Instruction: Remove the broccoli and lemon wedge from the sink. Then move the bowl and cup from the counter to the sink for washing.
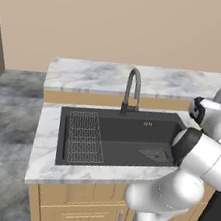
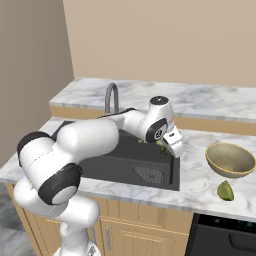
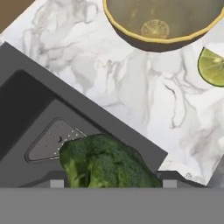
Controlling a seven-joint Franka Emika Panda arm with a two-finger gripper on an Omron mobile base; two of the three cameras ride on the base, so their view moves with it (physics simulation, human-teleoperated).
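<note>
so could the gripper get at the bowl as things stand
Probably not yet: the gripper looks closed on the broccoli at the sink's right edge. The bowl sits uncovered on the counter just beyond.

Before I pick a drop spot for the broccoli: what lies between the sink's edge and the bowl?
Bare marble counter separates the sink rim from the bowl in the hand view; the lemon wedge lies off to the side.

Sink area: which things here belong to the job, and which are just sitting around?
Job:
- broccoli, between the gripper fingers over the sink
- lemon wedge, on the counter
- bowl, on the counter

Just there:
- faucet
- wire rack
- drain strainer
</note>
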